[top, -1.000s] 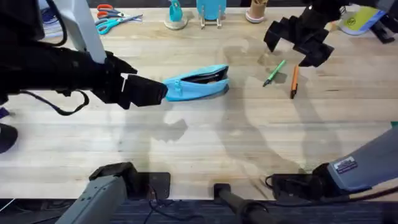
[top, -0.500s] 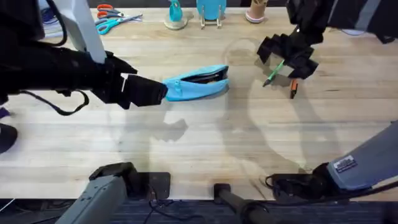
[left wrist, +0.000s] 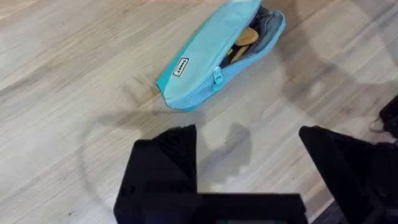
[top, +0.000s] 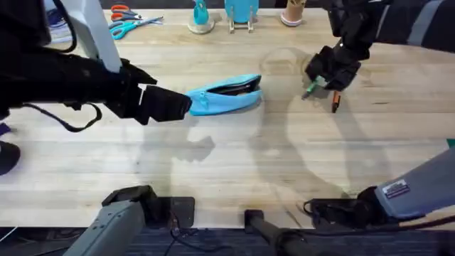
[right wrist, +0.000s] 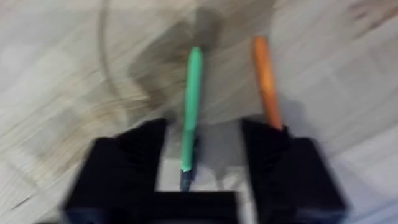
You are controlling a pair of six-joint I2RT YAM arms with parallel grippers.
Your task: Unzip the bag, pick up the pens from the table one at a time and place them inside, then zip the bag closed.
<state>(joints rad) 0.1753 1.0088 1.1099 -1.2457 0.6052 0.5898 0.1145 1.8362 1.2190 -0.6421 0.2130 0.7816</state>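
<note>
The light blue bag (top: 226,94) lies mid-table with its zipper open; in the left wrist view the bag (left wrist: 211,59) shows a dark opening with something yellowish inside. My left gripper (top: 170,105) is open just off the bag's left end, with nothing between its black fingers (left wrist: 165,165). My right gripper (top: 325,74) is low over the pens. It is closing, and the green pen (right wrist: 190,102) runs between its fingers (right wrist: 134,155) while the orange pen (right wrist: 265,78) lies just outside one finger. From overhead, the green pen (top: 311,89) and the orange pen (top: 335,102) poke out below the gripper.
Orange- and teal-handled scissors (top: 128,21) lie at the back left of the table (top: 227,163). A teal object (top: 201,17), a blue stand (top: 242,14) and a cup (top: 291,14) line the far edge. The left arm's cable (top: 64,117) trails on the tabletop.
My right gripper has come down lower over the pens, now straddling the green one. The left gripper and the bag have stayed put.
</note>
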